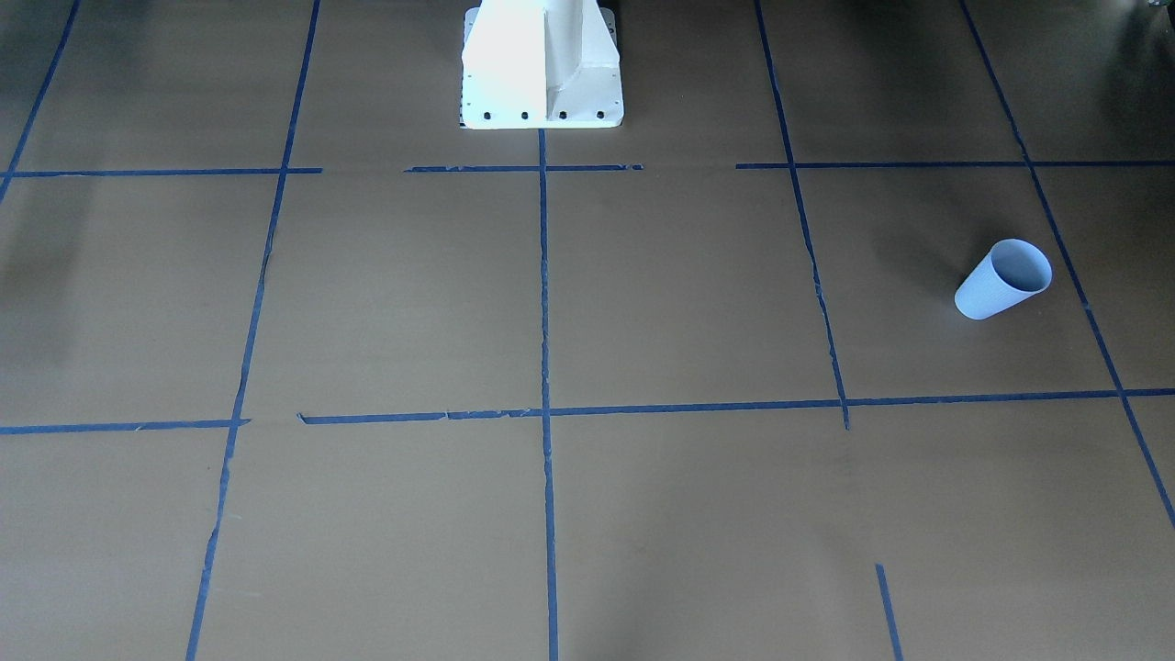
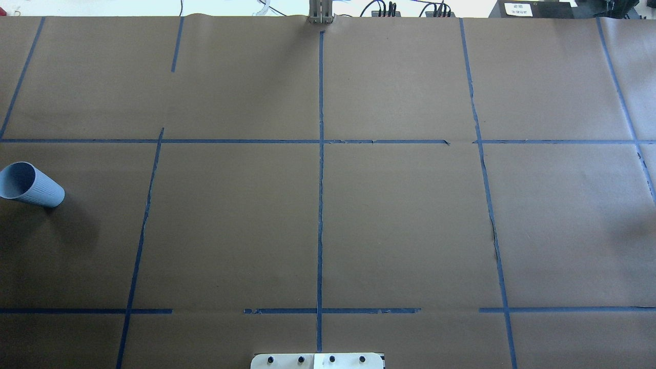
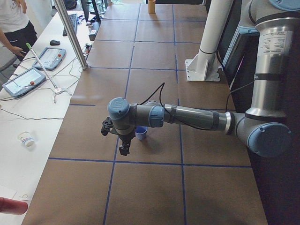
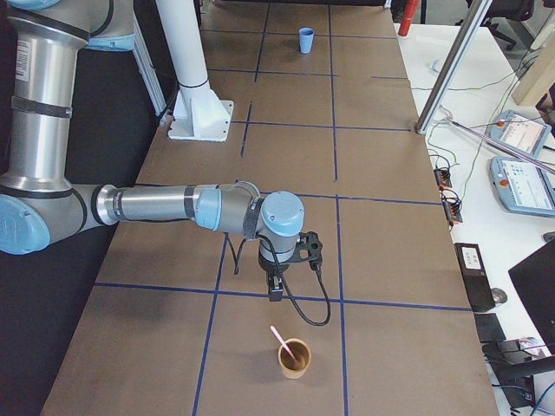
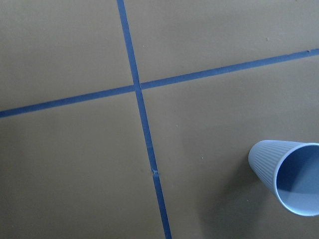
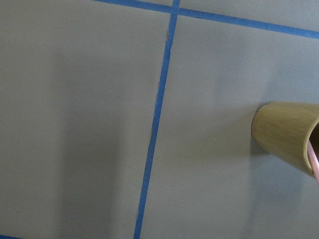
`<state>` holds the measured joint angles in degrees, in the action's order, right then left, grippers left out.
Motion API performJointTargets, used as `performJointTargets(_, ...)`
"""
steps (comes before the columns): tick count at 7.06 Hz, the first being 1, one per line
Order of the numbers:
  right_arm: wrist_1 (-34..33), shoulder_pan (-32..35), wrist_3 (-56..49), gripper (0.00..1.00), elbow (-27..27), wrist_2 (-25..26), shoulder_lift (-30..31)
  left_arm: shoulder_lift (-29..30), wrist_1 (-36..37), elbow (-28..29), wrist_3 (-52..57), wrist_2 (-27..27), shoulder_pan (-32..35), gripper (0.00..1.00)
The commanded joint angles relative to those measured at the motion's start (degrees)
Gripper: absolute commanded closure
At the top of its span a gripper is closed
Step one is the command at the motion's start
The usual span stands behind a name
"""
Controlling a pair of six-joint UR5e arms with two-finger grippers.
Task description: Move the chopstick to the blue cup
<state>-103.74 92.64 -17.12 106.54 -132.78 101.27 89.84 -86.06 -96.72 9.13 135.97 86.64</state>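
- The chopstick (image 4: pixel 279 339) is standing tilted in a tan cup (image 4: pixel 294 359) at the robot's right end of the table (image 2: pixel 400 225). The cup is propping it up, so its upper end is sticking out past the rim where fingers can reach it, rather than lying flat on the paper.
- The blue cup (image 2: pixel 32 185) is sitting upright and empty at the opposite, left end, well apart from the chopstick. Its mouth is facing up, ready to take a stick lowered from above.
- The right gripper (image 4: pixel 276 293) is hanging near the tan cup and pointing down at the table, beside the cup rather than over it. Its wrist camera is catching only the cup's wall and a pink sliver of the stick at the frame's edge. The chopstick is not in this gripper. Only a side view is showing the fingers, so I cannot tell whether they are spread or pressed together.
- The left gripper (image 3: pixel 123 149) is hovering just beside the blue cup, also pointing down, and its finger state cannot be told either.
- The task looks to be at its start. With one arm stationed at each cup, the right arm is probably placed to lift the stick and the left to receive it, since the cups are sitting too far apart for an easy single reach.
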Motion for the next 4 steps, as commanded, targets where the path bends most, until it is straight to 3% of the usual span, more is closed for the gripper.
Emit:
performJointTargets(1, 0.2, 0.0, -0.5, 0.00, 0.2, -0.1, -0.2, -1.0, -1.5, 0.6, -2.9, 0.2, -1.1, 0.00)
performJointTargets(4, 1.2, -0.4, -0.5, 0.00, 0.1, -0.5, -0.1, -0.5, -8.0, 0.4, -26.9, 0.0, -13.7, 0.00)
